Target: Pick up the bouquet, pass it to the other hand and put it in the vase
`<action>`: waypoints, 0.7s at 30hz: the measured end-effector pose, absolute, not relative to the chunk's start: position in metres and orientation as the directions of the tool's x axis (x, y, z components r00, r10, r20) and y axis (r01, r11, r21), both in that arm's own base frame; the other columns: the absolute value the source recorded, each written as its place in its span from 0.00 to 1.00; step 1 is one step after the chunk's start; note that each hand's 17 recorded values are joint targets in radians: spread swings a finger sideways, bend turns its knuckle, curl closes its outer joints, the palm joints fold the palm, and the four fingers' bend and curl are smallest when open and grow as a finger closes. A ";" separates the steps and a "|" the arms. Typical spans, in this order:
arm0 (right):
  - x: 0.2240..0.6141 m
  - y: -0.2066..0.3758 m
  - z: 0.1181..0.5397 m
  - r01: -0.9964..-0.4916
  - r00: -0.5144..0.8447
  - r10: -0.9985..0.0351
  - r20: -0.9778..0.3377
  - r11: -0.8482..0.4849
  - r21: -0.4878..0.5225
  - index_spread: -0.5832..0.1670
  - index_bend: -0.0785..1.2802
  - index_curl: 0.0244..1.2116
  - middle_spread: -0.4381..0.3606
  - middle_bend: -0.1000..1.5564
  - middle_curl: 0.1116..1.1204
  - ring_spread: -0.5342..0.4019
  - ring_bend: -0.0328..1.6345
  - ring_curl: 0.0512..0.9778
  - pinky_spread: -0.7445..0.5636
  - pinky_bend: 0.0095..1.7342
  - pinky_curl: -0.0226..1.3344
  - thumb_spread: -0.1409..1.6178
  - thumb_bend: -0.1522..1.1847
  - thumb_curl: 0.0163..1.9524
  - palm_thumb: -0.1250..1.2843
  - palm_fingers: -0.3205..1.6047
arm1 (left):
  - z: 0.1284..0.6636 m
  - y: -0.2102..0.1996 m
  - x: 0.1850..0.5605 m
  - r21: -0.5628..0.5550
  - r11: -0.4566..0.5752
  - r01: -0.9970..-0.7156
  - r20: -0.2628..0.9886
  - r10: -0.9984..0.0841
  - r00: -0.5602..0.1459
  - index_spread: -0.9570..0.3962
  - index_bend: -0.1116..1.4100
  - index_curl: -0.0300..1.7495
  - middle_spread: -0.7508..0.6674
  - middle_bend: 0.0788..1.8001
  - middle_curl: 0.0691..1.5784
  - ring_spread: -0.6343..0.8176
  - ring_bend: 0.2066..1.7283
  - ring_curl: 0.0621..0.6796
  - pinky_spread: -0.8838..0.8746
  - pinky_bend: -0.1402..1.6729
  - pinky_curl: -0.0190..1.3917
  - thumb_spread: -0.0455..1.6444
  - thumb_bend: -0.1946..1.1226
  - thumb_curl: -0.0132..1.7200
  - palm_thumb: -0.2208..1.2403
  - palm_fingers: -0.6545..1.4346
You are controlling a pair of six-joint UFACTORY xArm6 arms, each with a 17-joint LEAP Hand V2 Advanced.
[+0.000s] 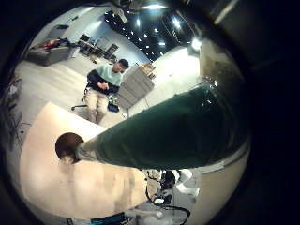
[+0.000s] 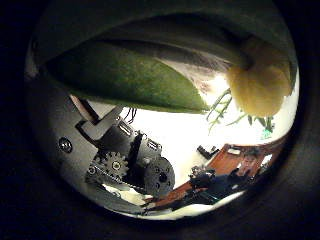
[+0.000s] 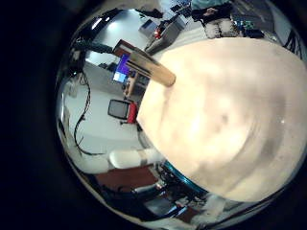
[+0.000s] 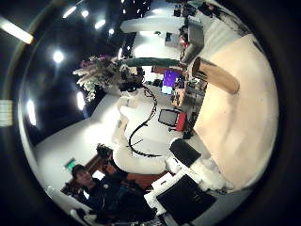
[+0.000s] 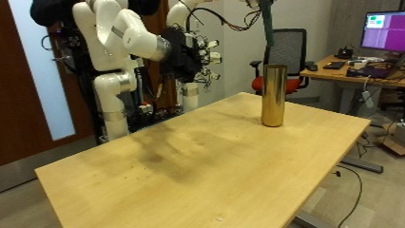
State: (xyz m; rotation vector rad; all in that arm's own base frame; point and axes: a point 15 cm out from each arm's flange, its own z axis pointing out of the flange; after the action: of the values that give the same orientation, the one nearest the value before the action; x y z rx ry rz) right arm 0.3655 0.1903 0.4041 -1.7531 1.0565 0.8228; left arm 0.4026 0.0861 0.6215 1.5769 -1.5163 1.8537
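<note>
While the left hand [image 2: 130, 165] grasps the bouquet [image 5: 268, 21] in its fingers just above the vase [image 5: 272, 95] on the worktop [image 5: 190, 152] (the right hand [image 5: 190, 52] holds nothing, though I cannot tell its fingers' state), an off-centre descent could catch the rim and topple the vase.

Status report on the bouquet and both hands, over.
Left hand shut on bouquet. Bouquet hangs over vase, not yet in. Right hand open, empty, away from the vase. Nothing blocking the vase mouth.
</note>
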 end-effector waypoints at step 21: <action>0.362 0.188 0.401 -0.908 0.408 -0.299 -0.863 -0.235 -0.348 0.36 0.18 0.20 0.77 0.17 0.18 0.79 0.29 0.21 0.88 0.32 0.24 0.62 0.09 0.21 0.57 0.18 | 0.523 0.093 0.439 -0.413 -0.445 -0.794 0.900 -0.331 -0.283 0.29 0.19 0.96 0.15 0.57 0.64 0.14 0.76 0.85 0.12 0.60 0.48 0.08 0.12 0.52 0.91 0.82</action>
State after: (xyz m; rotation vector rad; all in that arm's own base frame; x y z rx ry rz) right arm 0.3624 0.1880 0.4010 -1.7532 1.0524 0.8387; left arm 0.4394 0.0930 0.5233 1.6077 -1.3926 1.7783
